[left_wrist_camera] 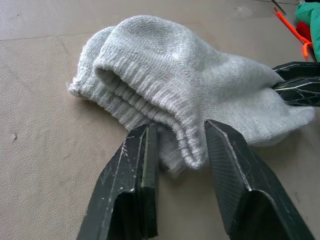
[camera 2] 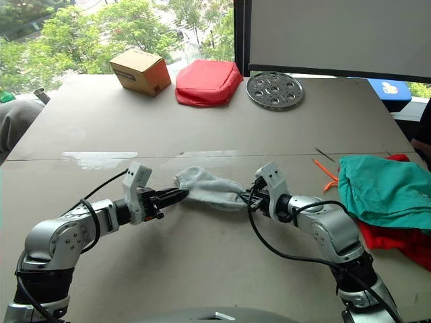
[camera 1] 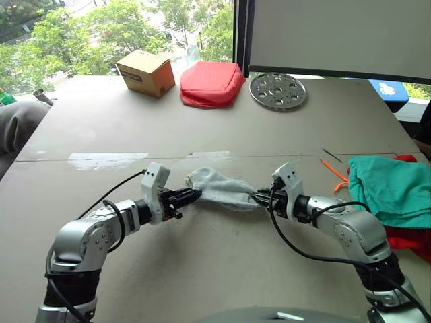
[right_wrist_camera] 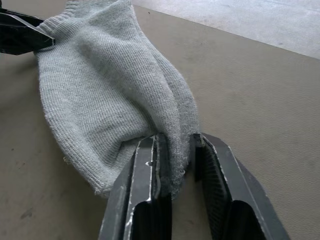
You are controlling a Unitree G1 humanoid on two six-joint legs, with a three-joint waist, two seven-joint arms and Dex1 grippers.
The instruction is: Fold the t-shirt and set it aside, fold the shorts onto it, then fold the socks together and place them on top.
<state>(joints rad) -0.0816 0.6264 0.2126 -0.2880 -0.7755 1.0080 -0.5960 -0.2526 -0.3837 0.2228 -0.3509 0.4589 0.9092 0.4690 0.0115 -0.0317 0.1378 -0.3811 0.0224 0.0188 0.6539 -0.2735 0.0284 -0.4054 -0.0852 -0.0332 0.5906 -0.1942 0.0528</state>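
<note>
1. Nearest the robot, the socks (camera 1: 222, 190) lie as one grey bundle on the table (camera 1: 202, 269), stretched between the two grippers near the table's middle.
2. The left gripper (camera 1: 191, 196) is opening around the ribbed cuff end; in the left wrist view its fingers (left_wrist_camera: 135, 175) straddle the cuff edge with a moderate gap, cloth between them.
3. The right gripper (camera 1: 262, 197) grips the opposite end; in the right wrist view its fingers (right_wrist_camera: 145, 175) are drawn narrow, with a fold of knit caught between them.
4. To the robot's right, the shorts (camera 1: 390, 188) sit crumpled at the table's edge, their orange drawstring (camera 1: 337, 176) trailing onto the bare surface.
5. The t-shirt (camera 1: 412, 241) lies under the shorts, red cloth showing beneath and behind the teal.
6. At the far edge stand a cardboard box (camera 1: 146, 73), a puffy red pouch (camera 1: 211, 83) just beside it, and a round perforated metal disc (camera 1: 278, 90) farther right.
</note>
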